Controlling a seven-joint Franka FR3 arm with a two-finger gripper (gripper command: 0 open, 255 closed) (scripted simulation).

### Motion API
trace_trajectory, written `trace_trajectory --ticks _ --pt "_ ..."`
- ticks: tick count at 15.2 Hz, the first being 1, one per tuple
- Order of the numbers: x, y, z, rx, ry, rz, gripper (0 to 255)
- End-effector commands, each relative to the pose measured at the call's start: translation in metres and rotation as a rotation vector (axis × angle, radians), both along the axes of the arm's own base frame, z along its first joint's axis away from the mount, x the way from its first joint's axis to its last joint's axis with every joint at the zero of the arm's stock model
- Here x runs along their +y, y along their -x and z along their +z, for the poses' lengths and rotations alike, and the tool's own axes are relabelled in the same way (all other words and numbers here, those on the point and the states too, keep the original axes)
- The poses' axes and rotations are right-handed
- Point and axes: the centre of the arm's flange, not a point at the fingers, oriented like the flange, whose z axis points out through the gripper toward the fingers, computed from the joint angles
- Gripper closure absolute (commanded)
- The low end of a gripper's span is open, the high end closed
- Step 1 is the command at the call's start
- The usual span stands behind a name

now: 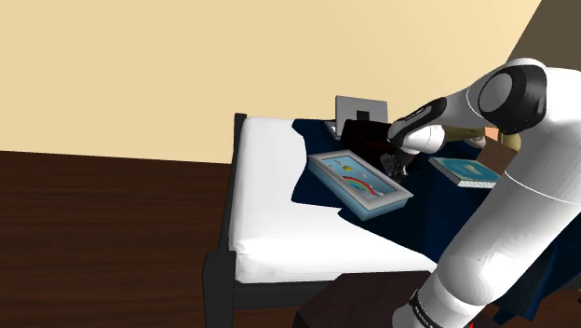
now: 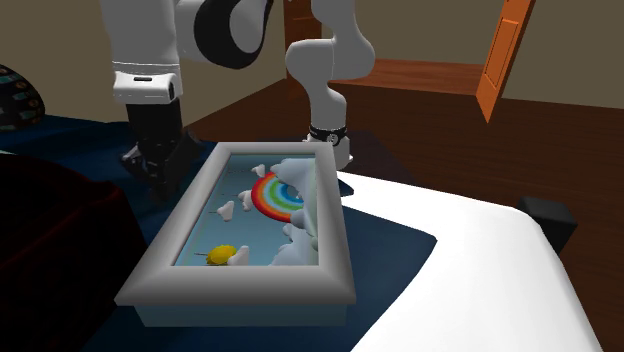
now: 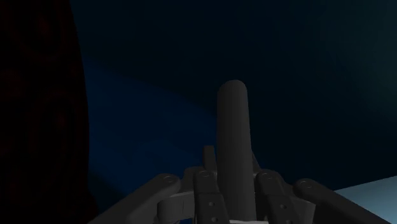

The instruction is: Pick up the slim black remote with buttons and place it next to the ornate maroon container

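Pincer (image 3: pixel 235 179) clasps the slim dark remote (image 3: pixel 233 133) between its fingers, over the dark blue bedcover (image 3: pixel 305 76), maroon container (image 3: pixel 38 95) near beside it.

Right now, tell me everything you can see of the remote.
The remote is a slim, plain dark grey bar with a rounded far end; no buttons show. It runs straight out between the fingers, which clasp its near part from both sides. The dark blue cover lies behind it; whether it rests there or is lifted, I cannot tell. The dark maroon container stands apart from it.
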Motion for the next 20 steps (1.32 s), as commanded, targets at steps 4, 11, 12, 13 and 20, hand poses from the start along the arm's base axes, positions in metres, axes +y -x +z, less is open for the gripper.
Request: trace_trajectory --ticks 4,11,12,13,20 --pt "0.004 0.01 -0.013 0.052 -0.05 -0.006 255" --pt "0.006 0.006 -0.016 0.052 -0.049 -0.006 0" --pt "0.004 0.01 -0.013 0.052 -0.05 -0.006 0" --pt "0.004 0.011 0.0 0.052 -0.05 -0.006 0" --pt "0.006 0.013 0.037 0.052 -0.05 -0.006 0"
